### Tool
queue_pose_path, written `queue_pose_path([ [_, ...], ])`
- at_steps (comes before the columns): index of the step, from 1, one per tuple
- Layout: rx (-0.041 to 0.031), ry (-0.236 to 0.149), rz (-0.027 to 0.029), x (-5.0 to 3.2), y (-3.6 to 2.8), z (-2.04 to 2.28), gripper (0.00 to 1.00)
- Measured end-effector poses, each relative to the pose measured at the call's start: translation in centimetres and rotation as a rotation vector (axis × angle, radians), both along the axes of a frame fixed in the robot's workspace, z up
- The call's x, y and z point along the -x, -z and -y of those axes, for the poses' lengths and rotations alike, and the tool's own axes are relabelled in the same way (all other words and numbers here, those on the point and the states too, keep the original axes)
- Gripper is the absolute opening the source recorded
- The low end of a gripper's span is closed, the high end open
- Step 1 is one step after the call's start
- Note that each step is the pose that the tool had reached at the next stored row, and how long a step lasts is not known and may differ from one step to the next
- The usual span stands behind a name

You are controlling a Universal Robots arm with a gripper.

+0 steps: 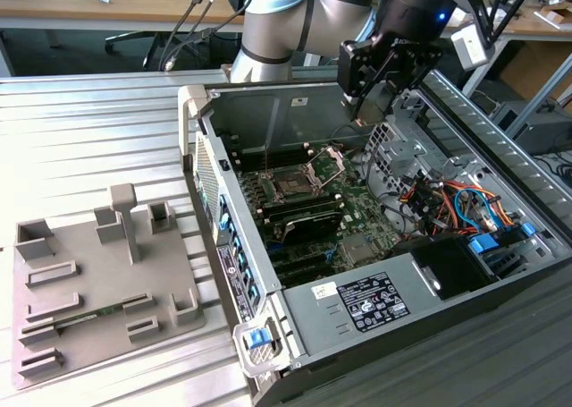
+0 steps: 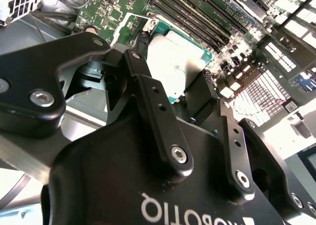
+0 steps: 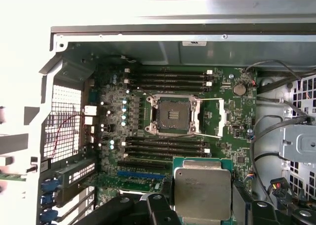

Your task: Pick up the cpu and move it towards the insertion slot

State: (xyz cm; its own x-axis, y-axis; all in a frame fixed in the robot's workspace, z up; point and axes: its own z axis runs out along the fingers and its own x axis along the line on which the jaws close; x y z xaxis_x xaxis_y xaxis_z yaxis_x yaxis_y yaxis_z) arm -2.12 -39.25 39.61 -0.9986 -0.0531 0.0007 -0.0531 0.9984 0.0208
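gripper [image 2: 190, 94] pinching cpu [image 3: 202, 187] between fingers | held above motherboard [image 3: 232, 136] | insertion slot [image 3: 173, 114] bracket open, apart from cpu

The exterior view stands off from me, above and to one side, looking down at an angle across the ribbed table [image 1: 107, 121] into the open computer case [image 1: 375, 219], with my arm [image 1: 295, 22] at the far edge. The first wrist view looks straight down into the case from some height, taking in most of the motherboard [image 3: 163, 131]. The second wrist view sits close behind my gripper [image 2: 170, 99] (black linkages crowd it), looking past them at the board. All three share the motherboard.
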Motion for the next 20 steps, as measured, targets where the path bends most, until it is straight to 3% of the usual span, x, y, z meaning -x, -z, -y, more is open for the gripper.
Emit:
queue_pose_path([
  [20,0.0000,0.000,0.0000,0.00,0.36,-0.13,0.55],
])
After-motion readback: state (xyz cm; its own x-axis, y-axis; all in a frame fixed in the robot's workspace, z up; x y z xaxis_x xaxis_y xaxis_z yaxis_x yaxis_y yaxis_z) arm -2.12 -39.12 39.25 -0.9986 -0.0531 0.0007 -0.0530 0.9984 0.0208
